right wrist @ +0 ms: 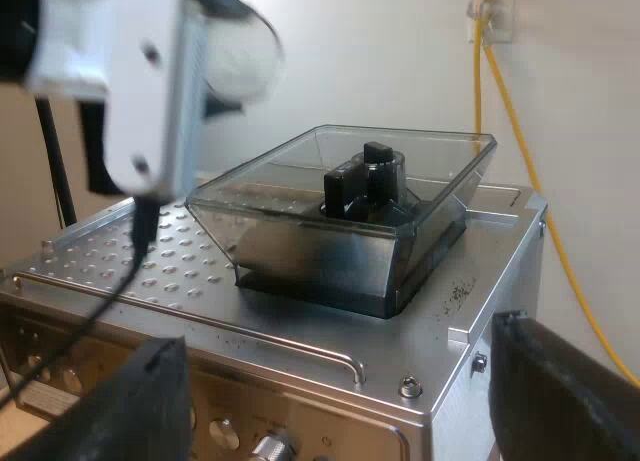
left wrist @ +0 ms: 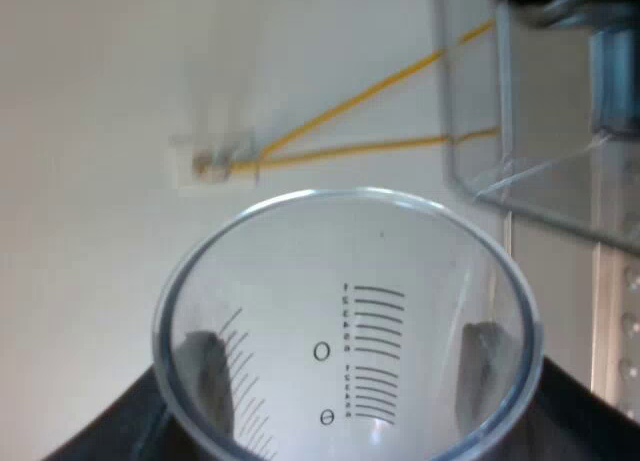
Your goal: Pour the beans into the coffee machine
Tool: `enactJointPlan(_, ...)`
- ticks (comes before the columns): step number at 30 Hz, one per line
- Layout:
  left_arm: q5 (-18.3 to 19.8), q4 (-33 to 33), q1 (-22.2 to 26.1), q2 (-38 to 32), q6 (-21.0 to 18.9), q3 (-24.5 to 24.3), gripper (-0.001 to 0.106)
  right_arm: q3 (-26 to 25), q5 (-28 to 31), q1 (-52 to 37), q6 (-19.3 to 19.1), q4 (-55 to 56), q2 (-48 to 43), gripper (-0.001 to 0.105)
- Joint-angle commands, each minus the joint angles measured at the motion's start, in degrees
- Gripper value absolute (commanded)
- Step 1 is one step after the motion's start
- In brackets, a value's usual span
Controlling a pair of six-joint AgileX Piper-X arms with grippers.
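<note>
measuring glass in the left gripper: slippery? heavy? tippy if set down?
Probably slippery: the measuring glass has a smooth, clear wall, and the left gripper holds it by just two fingers. Likely light and stiff: thin wall, and the rim looks round under the grip. It seems to widen toward the rim, so it may tip easily once set down.

Left wrist camera stares straight into the glass [left wrist: 345,321] mouth, very close, wall [left wrist: 100,131] behind. Right wrist camera sits just off the machine [right wrist: 300,331] front, looking across its top. Both catch the hopper [right wrist: 350,211] and yellow cord [right wrist: 515,121].
</note>
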Motion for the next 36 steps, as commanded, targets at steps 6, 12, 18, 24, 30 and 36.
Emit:
enactJointPlan(6,-3.9,6.1,-0.2,-4.4,-12.8,-0.4,0.011,-0.8,-0.5,0.0,0.0,-0.3,-0.5,0.064)
enactJointPlan(12,-4.4,16.1,-0.2,-7.5,-30.3,-0.4,0.011,-0.8,-9.1,0.0,-0.2,-0.3,-0.5,0.064)
enactJointPlan(18,-1.4,23.3,-0.2,-11.6,-44.6,-0.4,0.011,-0.8,-13.7,0.0,-0.2,-0.1,-1.6,0.064)
enactJointPlan(24,-0.5,24.7,-0.2,-16.9,-54.7,3.0,0.011,-0.8,-13.7,0.0,-0.2,3.4,-4.6,0.064)
enactJointPlan(30,-0.5,24.4,-0.2,-24.6,-57.3,12.2,0.011,-0.8,-15.2,0.0,-0.2,9.9,-7.1,0.064)
enactJointPlan(36,-0.5,19.6,-0.2,-34.9,-57.7,25.3,0.011,-0.8,-19.6,0.0,-0.2,14.7,-7.3,0.064)
